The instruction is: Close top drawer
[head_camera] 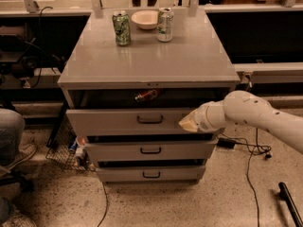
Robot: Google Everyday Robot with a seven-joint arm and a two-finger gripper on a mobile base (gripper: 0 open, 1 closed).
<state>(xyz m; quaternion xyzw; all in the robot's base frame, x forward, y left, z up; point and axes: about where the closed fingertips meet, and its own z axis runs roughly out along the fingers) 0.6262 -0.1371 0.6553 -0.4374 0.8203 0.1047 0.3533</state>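
The top drawer (113, 122) is a wide grey metal drawer with a dark loop handle (150, 120) at its centre. It stands partly open, with a dark gap above its front panel. A reddish object (146, 96) lies inside the gap. My gripper (188, 123) is at the end of a white arm coming from the right. Its tip rests against the right part of the top drawer's front panel.
Two shorter grey drawers (150, 150) sit below. On the cabinet top (151, 60) stand a green can (121, 28), a white bowl (146, 19) and a silver can (165, 24). A wire basket (66, 150) and cables lie on the floor at left.
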